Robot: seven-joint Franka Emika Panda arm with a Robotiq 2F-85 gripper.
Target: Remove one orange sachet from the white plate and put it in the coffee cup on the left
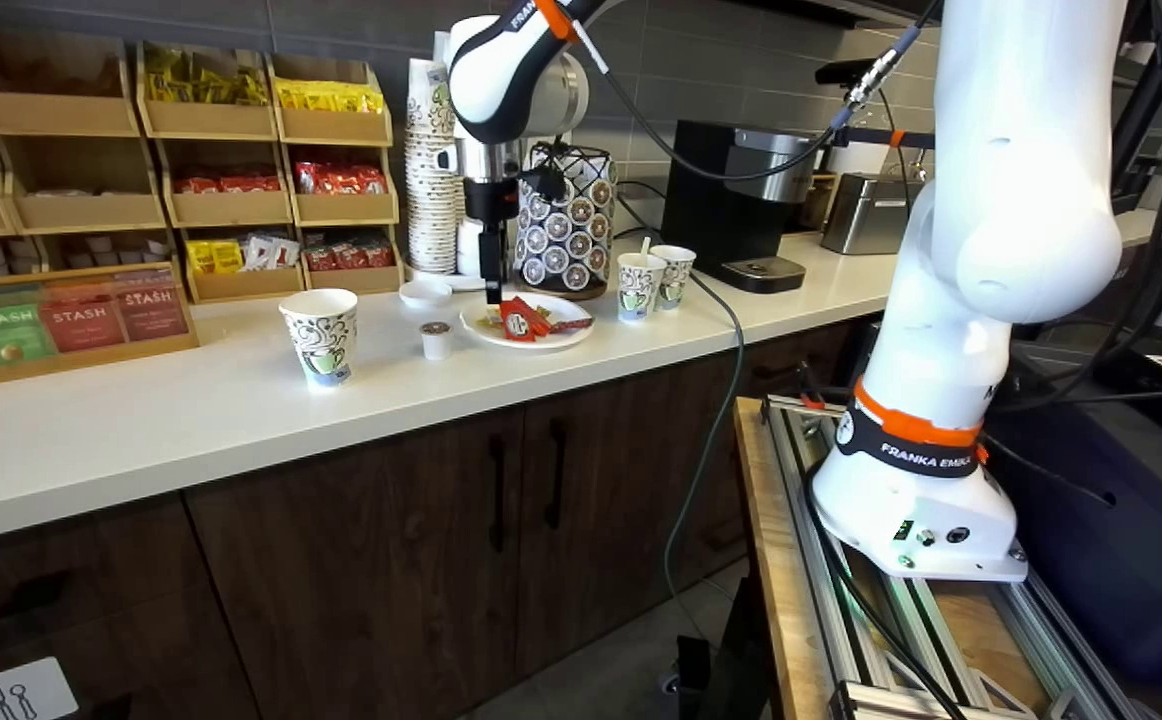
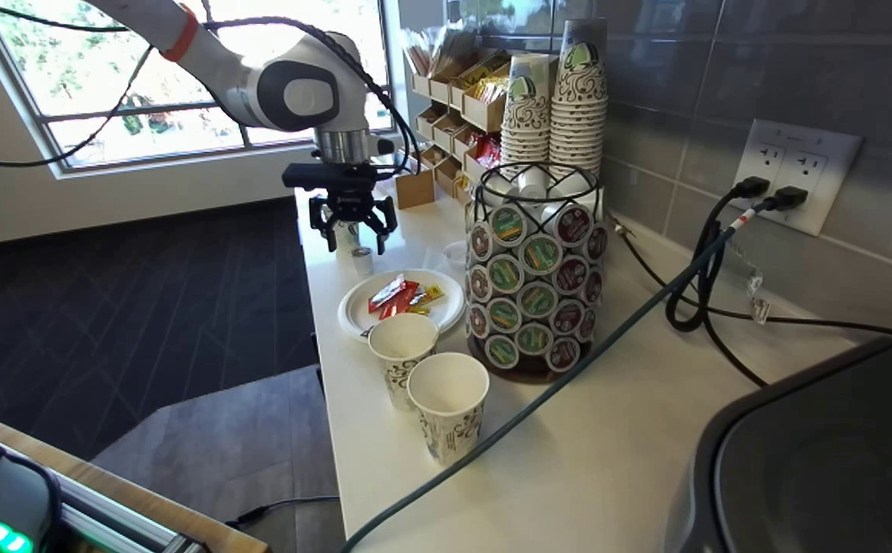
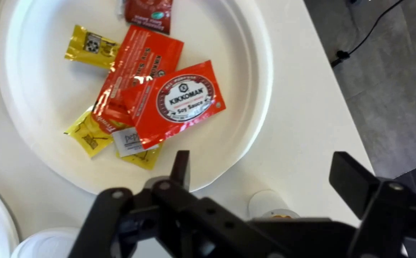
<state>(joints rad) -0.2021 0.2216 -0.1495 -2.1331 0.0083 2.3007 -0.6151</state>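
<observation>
The orange sachets lie overlapping on the white plate (image 1: 573,337). The top orange sachet (image 3: 190,98) has a white soy sauce label and rests on another one, with yellow packets and a pepper packet around them. The top sachet (image 1: 518,322) and plate (image 2: 454,296) show in both exterior views. The coffee cup (image 1: 321,335) stands upright on the counter, left of the plate; it is partly hidden behind my fingers in an exterior view (image 2: 347,233). My gripper (image 3: 260,170) is open and empty, pointing down above the plate's edge, apart from the sachets; it shows in an exterior view (image 2: 355,247).
A small pod (image 1: 435,342) stands between the coffee cup and plate. Two paper cups (image 1: 638,285) (image 1: 674,272) stand on the plate's other side. A pod rack (image 1: 563,225) and cup stacks (image 1: 431,190) stand behind. A cable (image 2: 569,376) crosses the counter. Wooden racks (image 1: 221,205) line the wall.
</observation>
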